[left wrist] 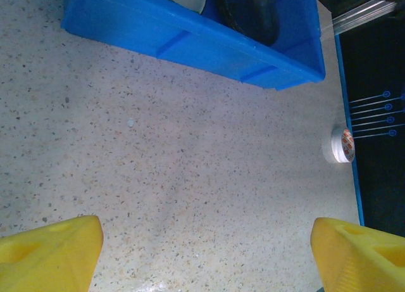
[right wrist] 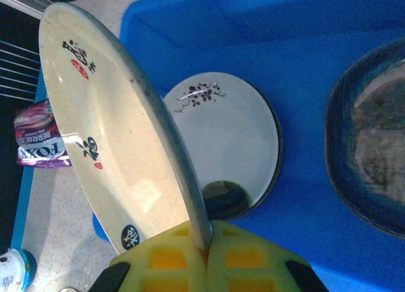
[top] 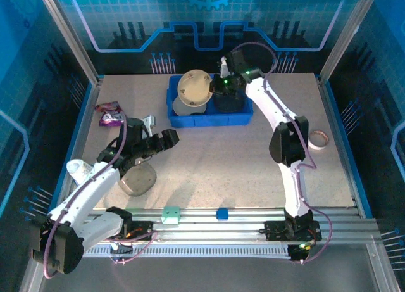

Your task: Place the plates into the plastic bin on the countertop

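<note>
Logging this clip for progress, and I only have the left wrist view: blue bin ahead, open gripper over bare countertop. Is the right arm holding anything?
Observer: Yes. The right gripper is shut on the rim of a cream plate, held on edge over the left half of the plastic bin.
Operator: Is anything under it in the bin?
Observer: A white plate with a dark floral sprig lies flat below it, and a dark plate sits in the right half.
Operator: Any plates outside the bin?
Observer: One smoky grey plate lies on the countertop beneath the left arm.
</note>
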